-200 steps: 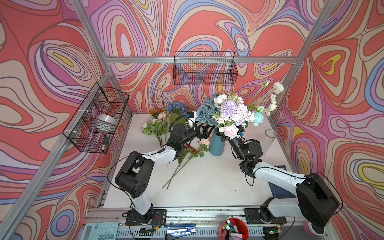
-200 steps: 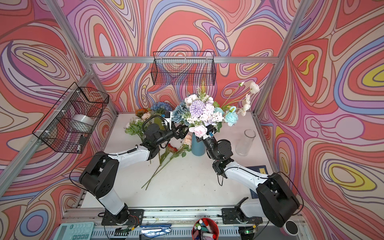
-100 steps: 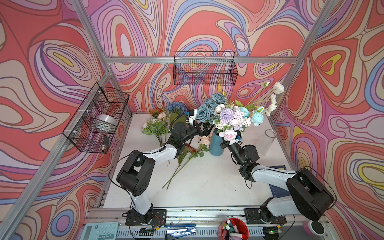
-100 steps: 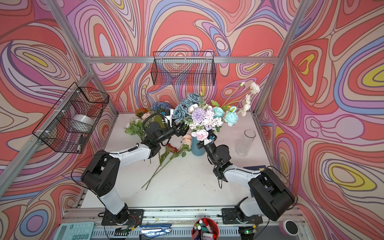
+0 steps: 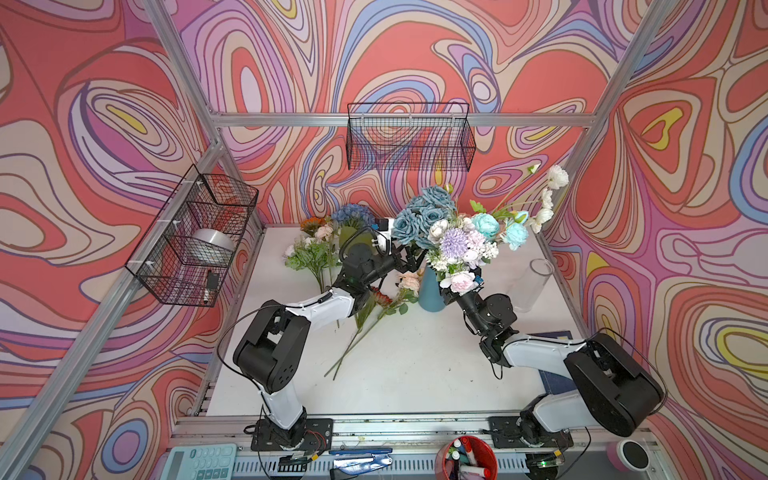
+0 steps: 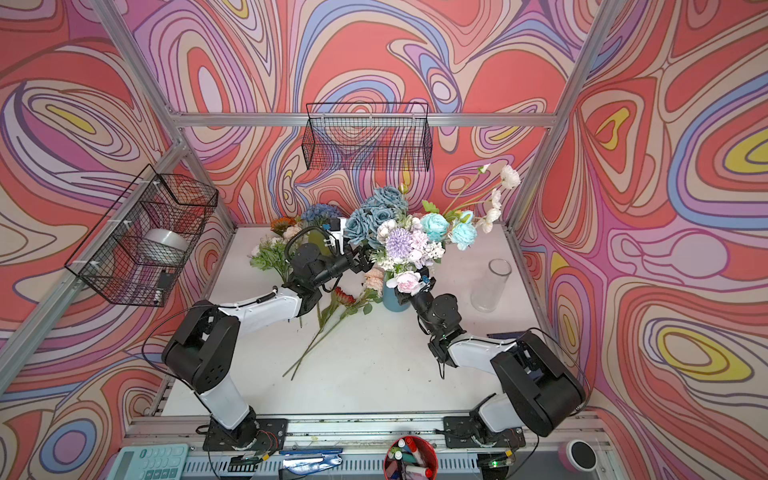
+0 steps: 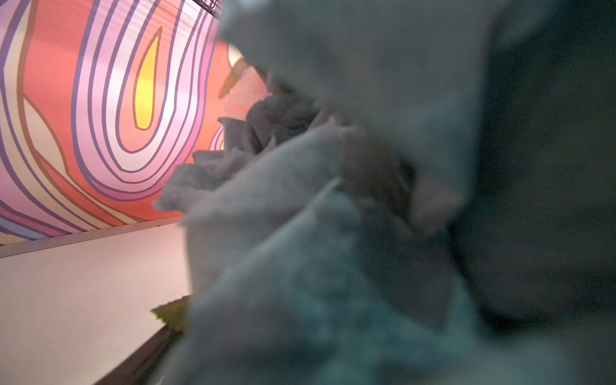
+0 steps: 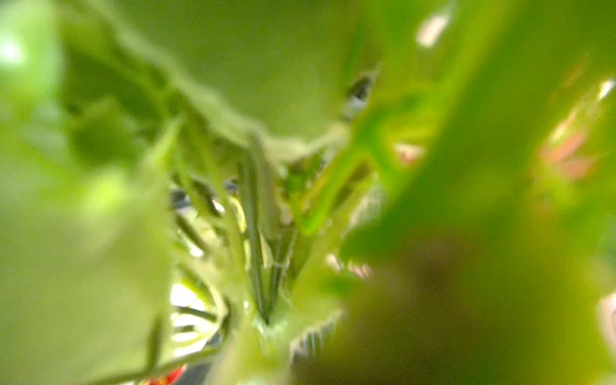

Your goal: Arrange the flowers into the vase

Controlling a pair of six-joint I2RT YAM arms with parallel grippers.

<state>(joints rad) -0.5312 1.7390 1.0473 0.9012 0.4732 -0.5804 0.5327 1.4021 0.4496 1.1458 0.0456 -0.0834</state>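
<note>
A blue vase [image 5: 430, 293] [image 6: 392, 302] stands mid-table and holds a full bunch of flowers [image 5: 459, 245] [image 6: 409, 245]: lilac, pink, white, teal, and dusty blue roses [image 5: 428, 208]. My left gripper [image 5: 409, 262] [image 6: 360, 261] reaches in under the blue roses with its fingers spread; blurred blue petals [image 7: 333, 233] fill its wrist view. My right gripper [image 5: 451, 293] sits at the vase neck beneath a pink rose [image 5: 461, 282]; its jaws are hidden, and its wrist view shows only blurred green stems [image 8: 256, 216]. A red daisy [image 5: 380, 298] and a peach rose [image 5: 409, 279] lie beside the vase.
More flowers [image 5: 313, 251] lie at the back left with a sunflower [image 5: 312, 224] and a blue hydrangea [image 5: 352, 214]. A clear glass cylinder [image 5: 534, 286] stands to the right. Wire baskets [image 5: 195, 237] [image 5: 409, 137] hang on the walls. A blue book [image 5: 557, 334] lies near the right arm.
The bunch has sunk lower over the vase, and my right gripper has come down to the vase neck. The blue roses have risen behind the bunch. The left arm has hardly moved.
</note>
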